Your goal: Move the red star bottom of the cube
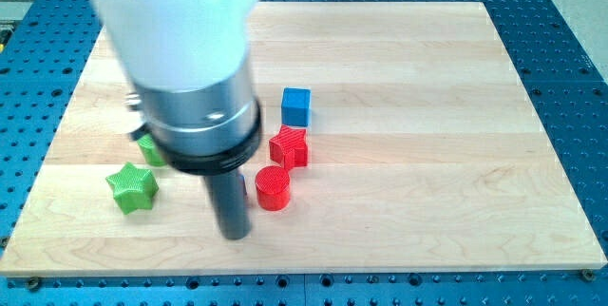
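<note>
The blue cube (296, 106) sits near the middle of the wooden board (427, 154). The red star (289, 146) lies just below it, close to it. A red cylinder (272, 188) stands just below the star, touching or nearly touching it. My tip (234, 234) is down on the board to the lower left of the red cylinder, a short gap from it. A green star (131, 187) lies at the view's left. A second green block (149, 147) is partly hidden behind the arm; its shape cannot be made out.
The arm's large white and metal body (185, 68) covers the board's upper left. The board rests on a blue perforated table (570, 78).
</note>
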You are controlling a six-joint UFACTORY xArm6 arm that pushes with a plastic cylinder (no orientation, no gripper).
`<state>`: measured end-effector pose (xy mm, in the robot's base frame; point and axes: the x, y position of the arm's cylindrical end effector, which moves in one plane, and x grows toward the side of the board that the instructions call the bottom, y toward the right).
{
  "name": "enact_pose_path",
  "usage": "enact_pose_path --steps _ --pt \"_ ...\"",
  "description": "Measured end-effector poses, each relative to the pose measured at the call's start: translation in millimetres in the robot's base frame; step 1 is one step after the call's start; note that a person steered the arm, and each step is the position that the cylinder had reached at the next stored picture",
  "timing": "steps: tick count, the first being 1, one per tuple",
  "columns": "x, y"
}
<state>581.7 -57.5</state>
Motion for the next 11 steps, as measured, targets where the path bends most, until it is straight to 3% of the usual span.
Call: enact_pose_path --steps 2,3,5,6,7,8,9,10,11 --pt "24 28" --pt "-4 71" --pt "-175 95" --pt "-204 102" --pt "-209 61" --pt "-187 30" --pt "-135 25" --pt "-149 21" --pt "-134 13"
